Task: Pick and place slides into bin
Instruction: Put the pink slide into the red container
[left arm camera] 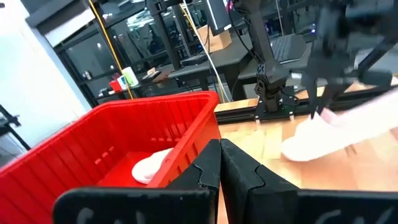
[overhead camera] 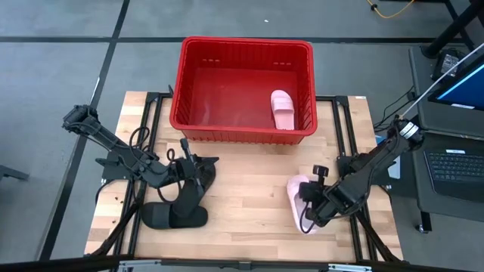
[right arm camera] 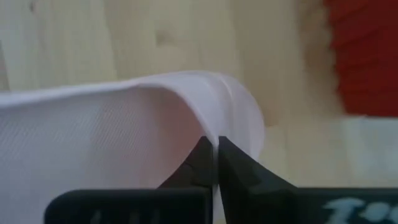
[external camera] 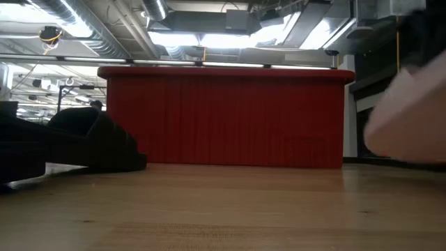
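Note:
The red bin point(overhead camera: 246, 53) stands at the table's far middle with one pink slide point(overhead camera: 283, 109) lying inside by its right wall. My right gripper point(overhead camera: 311, 200) is shut on the second pink slide point(overhead camera: 297, 198) at the near right; the slide also shows in the low view point(external camera: 411, 118). Two black slides lie at the near left, one flat point(overhead camera: 174, 217) and one point(overhead camera: 190, 193) under my left gripper point(overhead camera: 208, 165). My left gripper's fingers are shut in its wrist view point(left arm camera: 221, 165), and nothing shows between them. My right gripper pinches the curved edge of the pink slide's wide strap point(right arm camera: 214, 134) between its two fingers, coming slanting from above. In the low view the slide is tilted and looks raised off the table.
The bin's near wall point(external camera: 223, 118) stands high between the slides and the bin's inside. Bare wood lies between the two arms point(overhead camera: 249, 196). Black frame rails run along the table's sides point(overhead camera: 344, 121). A laptop point(overhead camera: 454, 170) sits off the table's right.

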You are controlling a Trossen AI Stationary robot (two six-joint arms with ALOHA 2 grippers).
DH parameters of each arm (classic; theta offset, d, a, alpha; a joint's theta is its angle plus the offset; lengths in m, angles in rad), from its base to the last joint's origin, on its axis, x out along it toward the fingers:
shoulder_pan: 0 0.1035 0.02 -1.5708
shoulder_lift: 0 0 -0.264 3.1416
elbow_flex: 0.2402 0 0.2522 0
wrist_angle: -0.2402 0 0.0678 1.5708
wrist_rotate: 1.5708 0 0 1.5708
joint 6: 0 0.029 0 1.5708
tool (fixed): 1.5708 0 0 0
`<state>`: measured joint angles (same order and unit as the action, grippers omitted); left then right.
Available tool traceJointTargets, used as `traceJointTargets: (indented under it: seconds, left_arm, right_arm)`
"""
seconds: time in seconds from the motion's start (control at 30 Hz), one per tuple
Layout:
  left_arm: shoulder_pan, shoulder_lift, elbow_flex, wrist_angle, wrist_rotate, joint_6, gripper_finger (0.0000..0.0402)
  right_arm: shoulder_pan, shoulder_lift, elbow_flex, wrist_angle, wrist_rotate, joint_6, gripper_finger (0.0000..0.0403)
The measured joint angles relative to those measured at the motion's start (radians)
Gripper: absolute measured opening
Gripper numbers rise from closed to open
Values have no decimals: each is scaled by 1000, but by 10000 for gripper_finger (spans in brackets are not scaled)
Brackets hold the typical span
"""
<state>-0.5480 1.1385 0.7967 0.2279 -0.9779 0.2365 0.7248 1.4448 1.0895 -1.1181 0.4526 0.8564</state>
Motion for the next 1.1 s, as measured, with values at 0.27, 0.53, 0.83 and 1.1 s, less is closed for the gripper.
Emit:
traceJointTargets:
  seconds: [0.27, 0.53, 0.83, 1.1]
  left_arm:
    - [0, 0, 0, 0, -1, 39, 2]
    - [1, -44, 0, 0, 48, 39, 2]
    - [4, -197, 0, -74, 167, 26, 2]
    - [63, -305, 0, -327, 176, -182, 2]
  right_arm:
    - [-69, 0, 193, -81, 138, -67, 10]
    - [-135, 0, 354, -75, 298, -276, 10]
    - [-226, 0, 450, -6, 416, -508, 10]
    - [-339, 0, 456, 79, 445, -656, 10]
